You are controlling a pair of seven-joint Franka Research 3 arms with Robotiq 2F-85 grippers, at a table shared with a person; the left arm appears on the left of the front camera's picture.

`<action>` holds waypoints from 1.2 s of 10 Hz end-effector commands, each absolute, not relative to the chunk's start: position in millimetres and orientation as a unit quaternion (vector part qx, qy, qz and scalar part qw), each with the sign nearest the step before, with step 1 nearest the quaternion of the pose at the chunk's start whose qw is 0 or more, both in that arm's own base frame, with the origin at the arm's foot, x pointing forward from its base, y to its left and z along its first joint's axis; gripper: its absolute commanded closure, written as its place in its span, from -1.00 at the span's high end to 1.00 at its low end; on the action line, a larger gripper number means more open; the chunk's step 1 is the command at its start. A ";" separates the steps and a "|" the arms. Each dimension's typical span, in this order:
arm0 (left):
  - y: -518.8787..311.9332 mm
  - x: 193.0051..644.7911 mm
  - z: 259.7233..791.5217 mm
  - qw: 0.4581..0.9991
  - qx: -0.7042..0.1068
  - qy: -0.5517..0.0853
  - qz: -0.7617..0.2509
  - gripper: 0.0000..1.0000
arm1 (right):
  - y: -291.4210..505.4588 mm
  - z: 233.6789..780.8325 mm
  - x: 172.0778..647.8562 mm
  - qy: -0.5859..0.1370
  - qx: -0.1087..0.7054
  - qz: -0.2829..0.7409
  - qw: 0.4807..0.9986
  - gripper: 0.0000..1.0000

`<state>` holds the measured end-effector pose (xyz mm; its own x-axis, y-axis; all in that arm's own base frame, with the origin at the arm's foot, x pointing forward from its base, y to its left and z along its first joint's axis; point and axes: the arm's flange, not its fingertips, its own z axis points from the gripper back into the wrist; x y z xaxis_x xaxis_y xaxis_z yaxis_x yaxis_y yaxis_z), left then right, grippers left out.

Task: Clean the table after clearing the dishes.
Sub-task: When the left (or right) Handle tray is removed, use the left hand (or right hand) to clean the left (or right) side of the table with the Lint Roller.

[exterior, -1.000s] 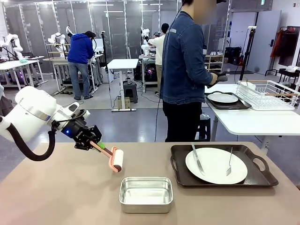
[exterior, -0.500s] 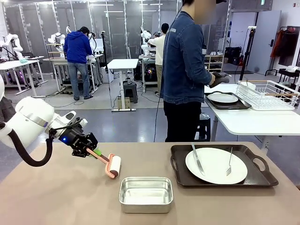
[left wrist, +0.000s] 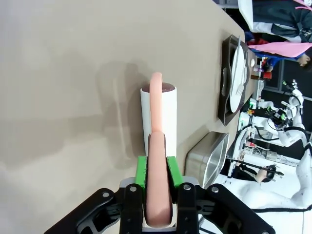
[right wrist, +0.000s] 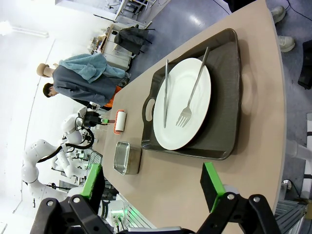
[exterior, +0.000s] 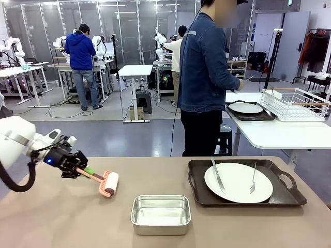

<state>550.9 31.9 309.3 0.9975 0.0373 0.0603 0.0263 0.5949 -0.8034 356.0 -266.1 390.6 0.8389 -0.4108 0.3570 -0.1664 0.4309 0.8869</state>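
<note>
Surface [exterior: 62, 222] hard, matte, flat, should roll easily; plate [exterior: 238, 182] with loose knife [exterior: 217, 175] and fork [exterior: 253, 182] on tray [exterior: 289, 198], near right: fragile, cutlery may slide, lift stiff tray level by end handles. Left claw [exterior: 78, 169] clamped on roller [exterior: 109, 183] handle, left side. Right claw [right wrist: 151, 183] fingers apart, empty

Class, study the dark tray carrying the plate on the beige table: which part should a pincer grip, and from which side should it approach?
Grip the tray by the cut-out handle at its right short end, coming from the robot's right, where the open right pincer is. The tray lies flat; the plate with cutlery fills its middle, leaving only the ends free.
</note>
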 end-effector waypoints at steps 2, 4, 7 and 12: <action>103.6 519.5 292.5 0.932 -0.360 -0.034 0.012 -0.57 | -266.2 393.4 355.1 -0.277 0.529 -0.074 0.799 1.00; 143.3 502.2 312.8 0.958 -0.276 -0.050 0.065 -0.57 | -266.2 393.4 355.1 -0.277 0.529 -0.074 0.799 1.00; 166.0 483.0 348.9 0.974 -0.192 -0.081 0.091 -0.57 | -266.2 393.4 355.1 -0.277 0.529 -0.074 0.799 1.00; 150.1 467.3 421.9 0.985 -0.122 -0.100 0.073 -0.57 | -266.2 393.4 355.1 -0.277 0.529 -0.074 0.799 1.00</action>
